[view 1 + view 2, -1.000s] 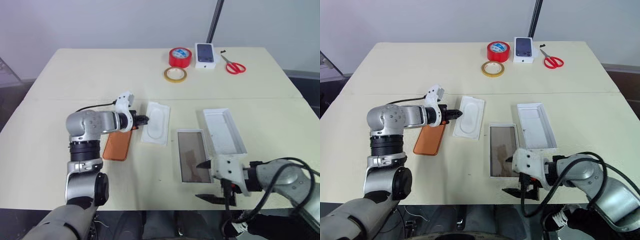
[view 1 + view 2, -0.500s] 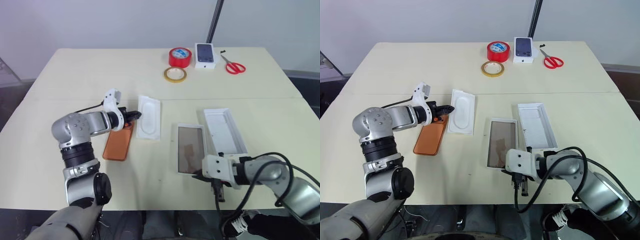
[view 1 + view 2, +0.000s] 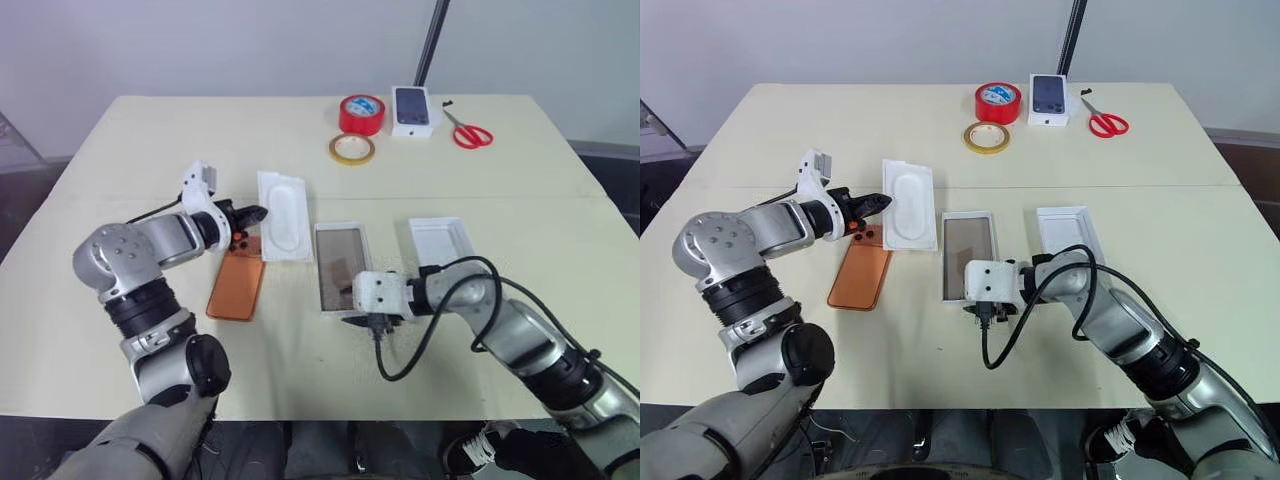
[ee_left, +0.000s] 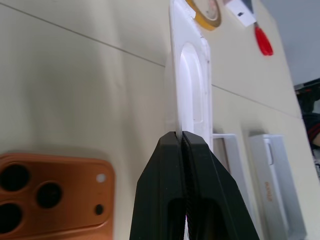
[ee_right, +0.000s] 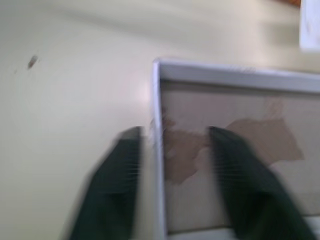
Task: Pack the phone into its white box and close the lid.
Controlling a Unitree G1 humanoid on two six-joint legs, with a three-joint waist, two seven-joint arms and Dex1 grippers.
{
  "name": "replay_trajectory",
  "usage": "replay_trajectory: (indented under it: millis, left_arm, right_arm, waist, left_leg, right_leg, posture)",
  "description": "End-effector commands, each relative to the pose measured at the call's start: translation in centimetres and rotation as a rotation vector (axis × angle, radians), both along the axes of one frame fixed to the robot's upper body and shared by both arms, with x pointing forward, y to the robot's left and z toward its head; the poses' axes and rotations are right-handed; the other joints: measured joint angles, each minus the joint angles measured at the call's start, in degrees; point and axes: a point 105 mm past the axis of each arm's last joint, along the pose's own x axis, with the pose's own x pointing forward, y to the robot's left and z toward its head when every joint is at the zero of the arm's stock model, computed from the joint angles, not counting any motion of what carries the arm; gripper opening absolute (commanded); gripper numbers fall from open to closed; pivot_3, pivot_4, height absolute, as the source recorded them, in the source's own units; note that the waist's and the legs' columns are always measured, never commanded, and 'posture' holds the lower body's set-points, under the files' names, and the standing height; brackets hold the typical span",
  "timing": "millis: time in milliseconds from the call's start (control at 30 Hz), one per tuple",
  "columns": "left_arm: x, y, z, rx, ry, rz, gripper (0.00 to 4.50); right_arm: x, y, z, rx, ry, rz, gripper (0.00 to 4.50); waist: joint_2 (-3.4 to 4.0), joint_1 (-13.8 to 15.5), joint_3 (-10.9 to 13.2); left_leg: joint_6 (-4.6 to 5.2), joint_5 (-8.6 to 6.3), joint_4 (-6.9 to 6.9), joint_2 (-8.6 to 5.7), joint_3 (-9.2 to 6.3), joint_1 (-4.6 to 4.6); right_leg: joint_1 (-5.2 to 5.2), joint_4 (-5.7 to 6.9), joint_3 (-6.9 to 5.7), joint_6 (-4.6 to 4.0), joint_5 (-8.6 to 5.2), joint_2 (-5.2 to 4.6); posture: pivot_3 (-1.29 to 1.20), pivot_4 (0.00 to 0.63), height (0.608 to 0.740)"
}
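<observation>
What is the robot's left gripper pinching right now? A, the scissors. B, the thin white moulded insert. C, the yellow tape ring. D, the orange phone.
B: in the left wrist view the left gripper has its black fingers shut on the edge of the white moulded insert, while the phone lies flat on the table beside it.
</observation>
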Motion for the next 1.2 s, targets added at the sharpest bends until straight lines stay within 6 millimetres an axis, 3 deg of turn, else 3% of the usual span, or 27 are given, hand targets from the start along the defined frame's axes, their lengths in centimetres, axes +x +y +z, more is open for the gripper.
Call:
replay_trajectory:
  millis: [33,367,533,767,800,833,1000,1033,1100,1200]
  left_arm:
    - [-0.3,-0.9,1.8,-0.024,-0.074,-0.027,0.00]
    - [-1.9,-7.0,-0.2,-0.057,-0.020,-0.166,0.00]
    - [-2.9,-8.5,-1.8,-0.038,0.028,-0.192,0.00]
    - [-4.0,-9.0,-2.9,-0.025,0.053,-0.209,0.00]
    - [-4.2,-9.1,-3.0,-0.024,0.055,-0.218,0.62]
    - [-4.3,-9.2,-3.1,-0.023,0.055,-0.224,0.85]
    - [-4.5,-8.8,-2.8,-0.021,0.041,-0.228,3.31]
    - [-4.4,-8.4,-2.5,-0.021,0.032,-0.223,3.75]
    - [-4.1,-7.5,-2.0,-0.010,0.012,-0.207,3.76]
    - [-3.7,-5.6,-1.4,0.088,-0.036,-0.177,3.76]
  right_arm:
    - [0.6,-0.9,1.9,0.049,-0.073,-0.048,4.32]
    - [1.2,-6.0,5.3,0.134,-0.099,-0.262,4.32]
    - [1.7,-7.2,5.6,0.131,-0.122,-0.307,4.32]
    - [2.3,-7.1,5.5,0.132,-0.138,-0.302,4.32]
    - [2.5,-7.0,5.5,0.133,-0.141,-0.301,4.36]
    - [2.6,-7.0,5.5,0.134,-0.145,-0.300,4.36]
    - [3.4,-6.9,6.0,0.154,-0.167,-0.306,4.36]
    - [3.4,-6.7,6.2,0.165,-0.165,-0.305,4.10]
    - [3.5,-6.5,6.4,0.189,-0.160,-0.303,3.52]
    - [3.9,-6.0,6.6,0.215,-0.151,-0.317,1.95]
  waist:
    - [0.00,-0.01,0.00]
    - [-0.01,0.01,0.00]
    - [-0.01,-0.23,0.00]
    - [-0.01,0.07,0.00]
    - [-0.01,0.09,0.00]
    - [-0.01,0.08,0.00]
    - [-0.01,-0.03,0.00]
    - [-0.01,-0.05,0.00]
    - [-0.01,-0.05,0.00]
    - [-0.01,-0.19,0.00]
  left_leg:
    - [0.00,0.00,0.00,0.00,0.00,0.00]
    - [0.25,-0.15,-0.01,-0.01,0.00,0.00]
    - [0.27,-0.16,-0.03,0.02,0.02,0.00]
    - [0.26,-0.15,0.00,0.01,0.04,0.00]
    - [0.26,-0.15,0.01,0.00,0.04,0.00]
    - [0.26,-0.15,0.01,-0.01,0.04,0.00]
    - [0.15,-0.09,0.01,-0.01,0.03,0.01]
    - [0.13,-0.08,0.01,-0.01,0.03,0.01]
    - [0.08,-0.05,0.01,0.00,0.03,0.01]
    - [0.05,-0.03,0.00,0.00,0.03,0.02]
  right_leg:
    - [0.00,0.00,0.00,0.00,0.00,0.00]
    - [0.04,-0.01,0.01,0.01,0.00,-0.01]
    - [0.00,0.00,0.05,0.01,0.00,0.05]
    - [0.03,0.00,0.06,0.01,0.00,0.02]
    - [0.04,-0.01,0.06,0.01,0.00,0.01]
    - [0.04,-0.01,0.06,0.01,0.00,0.01]
    - [0.04,-0.01,0.06,0.01,0.00,0.03]
    - [0.04,-0.01,0.06,0.01,0.00,0.04]
    - [0.04,-0.01,0.06,0.01,0.00,0.04]
    - [0.03,0.00,0.06,0.01,0.00,0.06]
  posture:
    - [0.00,0.150,0.725]
    - [0.00,0.150,0.725]
    - [0.00,0.150,0.725]
    - [0.00,0.150,0.725]
    - [0.00,0.150,0.725]
    - [0.00,0.150,0.725]
    - [0.00,0.150,0.725]
    - [0.00,0.150,0.725]
    - [0.00,0.150,0.725]
    - [0.00,0.150,0.725]
